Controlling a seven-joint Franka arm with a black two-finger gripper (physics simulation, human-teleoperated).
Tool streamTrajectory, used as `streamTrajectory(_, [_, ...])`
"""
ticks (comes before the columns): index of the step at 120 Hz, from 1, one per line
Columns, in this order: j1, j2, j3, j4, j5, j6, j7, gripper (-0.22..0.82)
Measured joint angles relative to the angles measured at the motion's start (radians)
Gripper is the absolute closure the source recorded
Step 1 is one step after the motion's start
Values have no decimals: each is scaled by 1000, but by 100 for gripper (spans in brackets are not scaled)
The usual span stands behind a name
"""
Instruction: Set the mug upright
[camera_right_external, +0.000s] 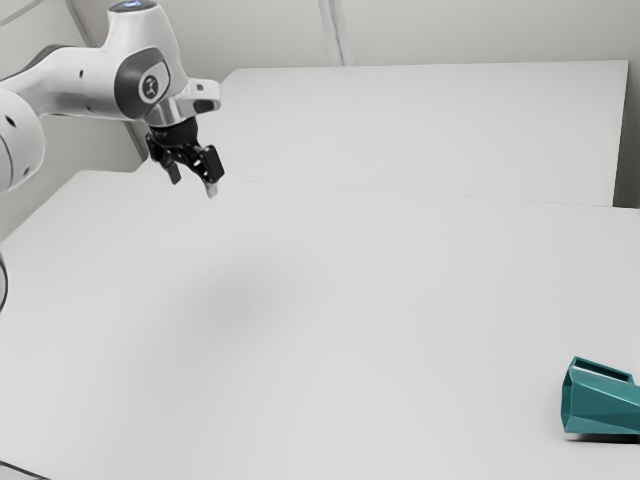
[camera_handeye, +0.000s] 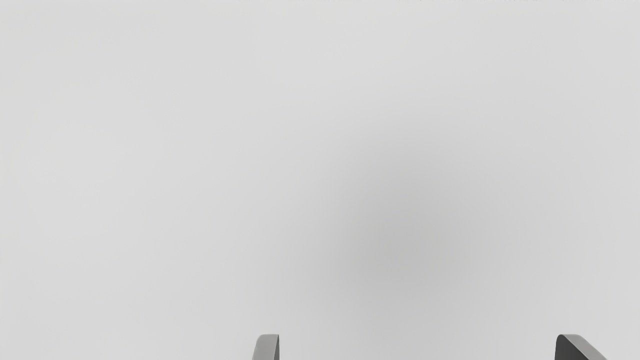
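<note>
The mug (camera_right_external: 603, 402) of the task is of teal colour, with flat, angular faces that catch the light differently. It lies on its side on the white table (camera_right_external: 380, 300), near the exterior view's right edge, which cuts off a part of it. On its upper side I see what looks to be the handle (camera_right_external: 606, 369), with a dark gap under it. Which end is the mouth, I cannot tell. My gripper (camera_right_external: 193, 187) hangs above the table toward the exterior view's upper left, well apart from the mug. In the wrist view its two fingers (camera_handeye: 265, 348) stand wide apart, and it holds nothing. Below it, a soft shadow (camera_handeye: 400, 240) falls on the table. Behind the table there is a big pale surface (camera_right_external: 430, 130), and a thin dark cable (camera_right_external: 22, 470) runs at the exterior view's lower left corner. As container I see the mug, but its inside is hidden from me.
</note>
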Motion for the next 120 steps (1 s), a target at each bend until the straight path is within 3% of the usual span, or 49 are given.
streamTrajectory(20, [-42,-8,-6,-1,-7,20,-17,0])
streamTrajectory(34, [-90,-10,-3,-40,-136,29,-25,0])
streamTrajectory(52, [-156,-52,0,-198,-275,84,-55,0])
streamTrajectory(82, [-369,-166,16,-449,-409,259,-167,0])
streamTrajectory(104, [-551,-213,51,-546,-469,365,-261,0])
streamTrajectory(120, [-620,-218,66,-583,-523,432,-323,0])
